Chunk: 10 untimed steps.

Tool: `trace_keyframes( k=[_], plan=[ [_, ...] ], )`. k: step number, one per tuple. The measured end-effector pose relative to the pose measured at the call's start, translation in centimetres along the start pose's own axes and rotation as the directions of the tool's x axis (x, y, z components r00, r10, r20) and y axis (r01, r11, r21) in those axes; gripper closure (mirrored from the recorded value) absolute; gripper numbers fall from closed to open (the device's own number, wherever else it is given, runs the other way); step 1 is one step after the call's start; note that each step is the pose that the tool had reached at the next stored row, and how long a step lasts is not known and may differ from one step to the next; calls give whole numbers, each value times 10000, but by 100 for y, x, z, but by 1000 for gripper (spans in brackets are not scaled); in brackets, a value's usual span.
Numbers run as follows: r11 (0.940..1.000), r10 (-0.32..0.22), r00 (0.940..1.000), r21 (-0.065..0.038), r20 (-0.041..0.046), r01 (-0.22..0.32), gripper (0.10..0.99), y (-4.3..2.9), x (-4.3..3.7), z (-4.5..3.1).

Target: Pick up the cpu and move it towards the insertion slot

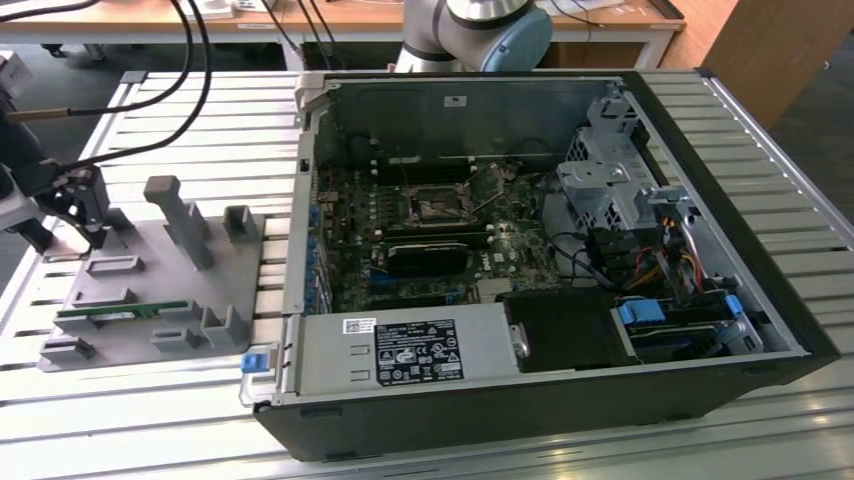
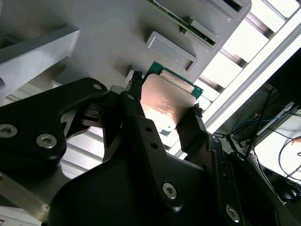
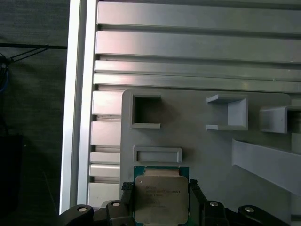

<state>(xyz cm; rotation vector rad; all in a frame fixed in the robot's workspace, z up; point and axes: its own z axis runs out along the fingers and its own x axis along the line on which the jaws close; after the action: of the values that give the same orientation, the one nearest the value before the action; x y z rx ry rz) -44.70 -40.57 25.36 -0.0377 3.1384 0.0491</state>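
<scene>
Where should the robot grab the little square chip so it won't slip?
By two opposite side edges, coming straight down from above. The cpu is flat and thin, face up over the grey holder plate, so only its edges offer a pinch. In both wrist views the jaws sit against those edges.

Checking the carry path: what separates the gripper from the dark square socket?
Exterior view: a tall grey post and the case's metal side wall separate gripper from socket.

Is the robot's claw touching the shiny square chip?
Touching. The second wrist view shows the gripper clamping the chip, fingers against its opposite edges.
</scene>
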Motion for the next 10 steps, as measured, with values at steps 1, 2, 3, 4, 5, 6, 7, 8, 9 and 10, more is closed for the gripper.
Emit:
trace_keyframes(
  k=[1, 2, 3, 4, 5, 6, 7, 8, 9, 10],
  plan=[
    [10000, 0, 10000, 1, 0, 0, 541, 0, 0, -3],
    [10000, 0, 10000, 1, 1, 0, 541, 0, 0, -6],
    [10000, 0, 10000, 1, 1, 0, 541, 0, 0, -9],
    [10000, 0, 10000, 2, 0, 0, 541, 1, 0, -14],
    [10000, 0, 10000, 1, 1, 0, 541, 1, 0, -17],
    [10000, 0, 10000, 2, 1, 0, 541, 1, 0, -19],
    [10000, 0, 10000, 1, 1, 0, 541, 1, 0, -23],
    [10000, 0, 10000, 2, 0, 0, 541, 1, 0, -27],
    [10000, 0, 10000, 2, 0, 0, 541, 1, 0, -30],
    [10000, 0, 10000, 2, 0, 0, 541, 1, 0, -34]
  ],
)
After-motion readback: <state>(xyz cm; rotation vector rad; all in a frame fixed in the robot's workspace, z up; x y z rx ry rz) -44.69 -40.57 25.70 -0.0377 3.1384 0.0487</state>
